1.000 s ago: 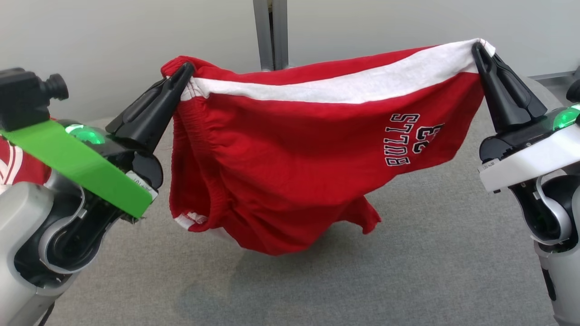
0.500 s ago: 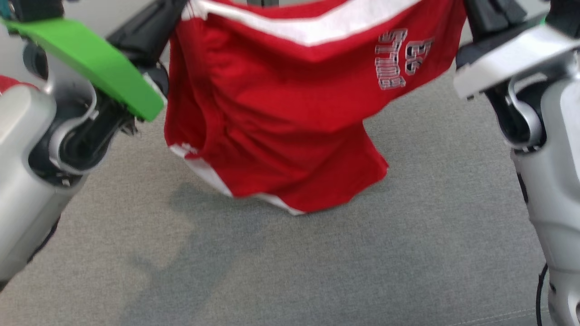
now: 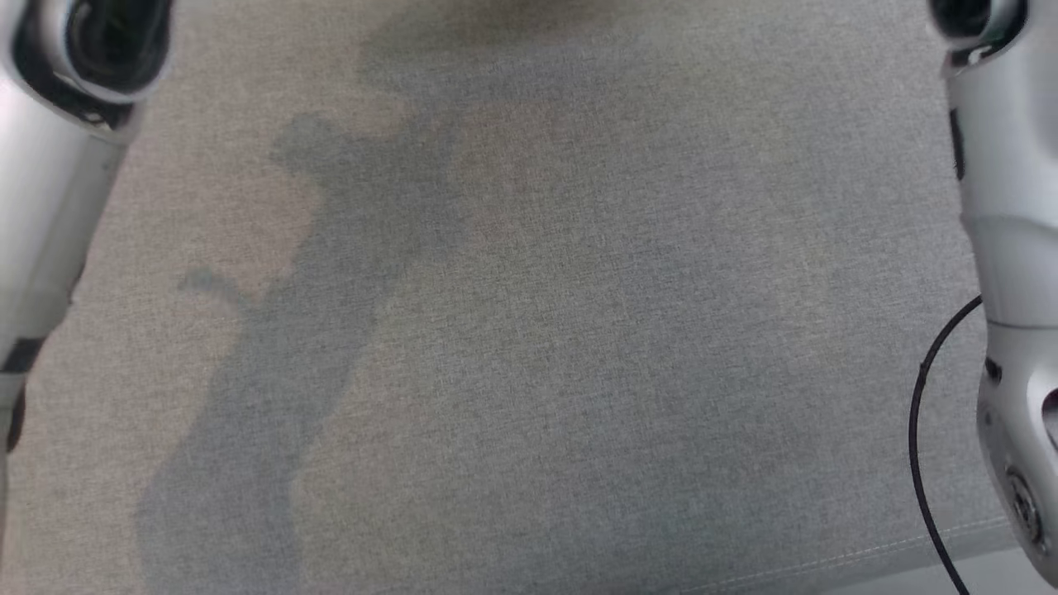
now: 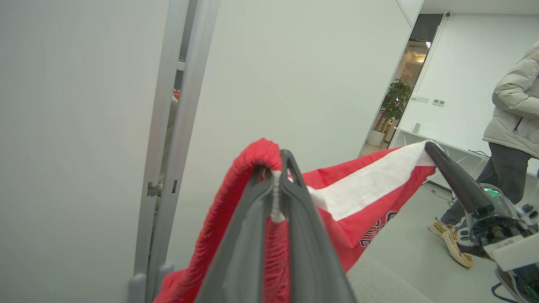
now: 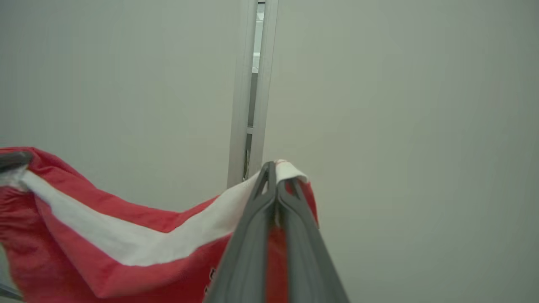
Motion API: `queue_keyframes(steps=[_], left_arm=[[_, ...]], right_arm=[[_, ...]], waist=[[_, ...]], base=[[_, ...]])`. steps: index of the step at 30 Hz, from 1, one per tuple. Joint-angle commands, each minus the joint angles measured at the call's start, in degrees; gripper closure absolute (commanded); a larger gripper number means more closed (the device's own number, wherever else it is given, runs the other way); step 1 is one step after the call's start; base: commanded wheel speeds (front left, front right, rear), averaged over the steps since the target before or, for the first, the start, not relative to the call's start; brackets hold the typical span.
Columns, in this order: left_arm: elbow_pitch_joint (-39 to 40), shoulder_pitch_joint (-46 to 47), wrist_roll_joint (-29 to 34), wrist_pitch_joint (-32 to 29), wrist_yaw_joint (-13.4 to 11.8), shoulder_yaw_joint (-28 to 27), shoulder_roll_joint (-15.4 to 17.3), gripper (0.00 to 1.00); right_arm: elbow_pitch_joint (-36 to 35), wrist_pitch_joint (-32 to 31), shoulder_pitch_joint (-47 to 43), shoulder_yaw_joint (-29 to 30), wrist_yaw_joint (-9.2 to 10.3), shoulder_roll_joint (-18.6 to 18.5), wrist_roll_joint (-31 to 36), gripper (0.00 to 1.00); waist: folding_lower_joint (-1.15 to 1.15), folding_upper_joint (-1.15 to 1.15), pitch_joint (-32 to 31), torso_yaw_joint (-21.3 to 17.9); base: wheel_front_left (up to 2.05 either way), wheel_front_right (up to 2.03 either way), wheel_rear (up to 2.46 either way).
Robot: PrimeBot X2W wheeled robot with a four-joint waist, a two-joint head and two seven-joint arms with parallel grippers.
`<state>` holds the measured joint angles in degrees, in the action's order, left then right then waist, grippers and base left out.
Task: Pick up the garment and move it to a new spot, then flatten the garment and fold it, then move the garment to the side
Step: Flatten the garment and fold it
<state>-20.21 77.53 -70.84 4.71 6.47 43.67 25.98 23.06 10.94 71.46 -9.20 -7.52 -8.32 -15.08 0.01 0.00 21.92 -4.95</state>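
Head view: the grey cloth-covered table (image 3: 529, 330), with the left forearm (image 3: 41, 190) at 9 o'clock, the right forearm (image 3: 1004, 248) at 3 o'clock and one black cable (image 3: 916, 430) at 4 o'clock.

Left wrist view: the left gripper (image 4: 276, 172) has its jaws clamped on the red garment (image 4: 362, 193) at its white-striped edge. At 3 o'clock the right gripper (image 4: 431, 149) pinches the far corner, one person (image 4: 513, 113) beyond it.

Right wrist view: jaws together on the white band, the cloth hanging toward 8 o'clock.

One garment and two grippers, held aloft, so I judge this the carry. The next move is to lower it onto the table, edge kept taut.

Red garment (image 4: 370, 198) with white stripe, hanging stretched.
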Motion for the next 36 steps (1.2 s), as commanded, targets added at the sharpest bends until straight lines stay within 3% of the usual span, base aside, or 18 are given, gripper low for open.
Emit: queue_keyframes(steps=[1,9,16,22,27,36], left_arm=[[-0.7,-3.26,0.65,0.85,0.5,1.17,-0.19,1.0],[-0.09,-15.84,-1.49,5.55,1.06,6.58,-1.29,1.0],[5.17,-28.13,-1.8,9.2,1.1,10.53,0.41,1.0],[10.1,-39.57,0.57,10.53,1.11,9.77,0.98,1.0],[16.79,-50.39,1.79,10.48,0.4,4.67,-0.32,1.0],[30.89,-65.43,5.61,10.42,-5.01,-0.57,1.89,1.0]], right_arm=[[1.01,0.55,-2.85,-1.18,0.07,-0.16,-0.2,1.0],[2.97,2.66,-16.26,-7.63,0.07,-1.25,-2.17,1.0],[-0.8,3.97,-29.4,-7.49,0.07,-0.87,-4.12,1.0],[-8.44,4.21,-42.78,-2.88,0.07,0.28,-3.6,1.0],[-16.51,3.8,-53.9,1.01,0.07,1.32,-0.15,1.0],[-35.88,-2.85,-67.32,4.31,0.07,3.61,4.31,1.0]], waist=[[-0.01,0.0,2.67,-1.04],[-0.01,0.0,2.42,-0.72],[-0.01,0.0,-1.43,-0.6],[-0.01,0.0,-7.08,-0.63],[-0.01,0.0,-12.92,-1.1],[-0.01,0.0,-18.05,-2.27]], base=[[0.0,0.0,0.0],[0.0,0.0,0.0],[0.0,0.0,0.0],[0.0,0.0,0.0],[0.0,0.0,0.0],[0.0,0.0,0.0]])
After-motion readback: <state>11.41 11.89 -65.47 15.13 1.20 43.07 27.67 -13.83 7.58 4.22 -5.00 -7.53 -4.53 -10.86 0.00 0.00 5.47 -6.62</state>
